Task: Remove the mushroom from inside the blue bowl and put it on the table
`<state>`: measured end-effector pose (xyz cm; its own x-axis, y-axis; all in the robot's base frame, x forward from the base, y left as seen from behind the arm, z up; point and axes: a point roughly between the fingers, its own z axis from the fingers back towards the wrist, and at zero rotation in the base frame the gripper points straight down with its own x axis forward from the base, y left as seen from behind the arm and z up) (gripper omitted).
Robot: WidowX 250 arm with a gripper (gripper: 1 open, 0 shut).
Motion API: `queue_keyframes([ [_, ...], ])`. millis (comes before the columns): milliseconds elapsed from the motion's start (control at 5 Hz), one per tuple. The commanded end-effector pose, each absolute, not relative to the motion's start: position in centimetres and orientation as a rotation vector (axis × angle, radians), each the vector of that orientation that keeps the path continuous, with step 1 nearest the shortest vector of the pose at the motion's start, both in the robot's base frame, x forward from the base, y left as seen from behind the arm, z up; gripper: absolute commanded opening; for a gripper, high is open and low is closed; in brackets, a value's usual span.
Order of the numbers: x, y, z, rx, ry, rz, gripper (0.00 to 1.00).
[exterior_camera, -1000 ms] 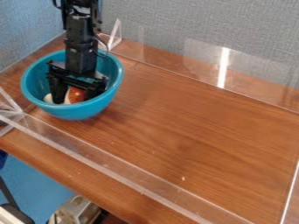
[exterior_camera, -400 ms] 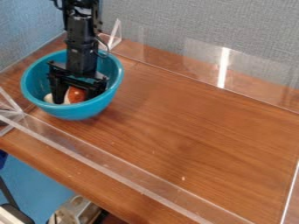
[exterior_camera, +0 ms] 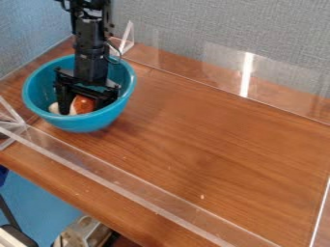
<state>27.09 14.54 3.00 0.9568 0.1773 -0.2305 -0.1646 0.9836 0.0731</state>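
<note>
We see the black gripper (exterior_camera: 85, 99) lowered into the glossy turquoise bowl (exterior_camera: 39, 108), fingers spread around the small orange-capped mushroom (exterior_camera: 84, 102).

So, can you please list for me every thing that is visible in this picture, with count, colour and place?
blue bowl: one, turquoise-blue, far left of the table.
mushroom: one, orange-brown cap, inside the blue bowl, between the pincer's fingers.
table: one, brown wood grain.
acrylic walls: clear, low, along the table edges.
back wall: grey-blue, behind the table.
pincer: one, black, open, lowered into the blue bowl around the mushroom.
</note>
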Motion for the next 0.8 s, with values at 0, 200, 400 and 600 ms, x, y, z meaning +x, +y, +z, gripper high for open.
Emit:
queue_keyframes([
  [0,27.2,14.5,3.9,0.055,0.217,0.167,0.00],
  [200,27.1,14.4,4.8,0.056,0.200,0.166,0.00],
  [400,27.0,14.2,5.9,0.058,0.180,0.166,0.00],
  [600,26.9,14.0,7.0,0.060,0.162,0.165,0.00],
])
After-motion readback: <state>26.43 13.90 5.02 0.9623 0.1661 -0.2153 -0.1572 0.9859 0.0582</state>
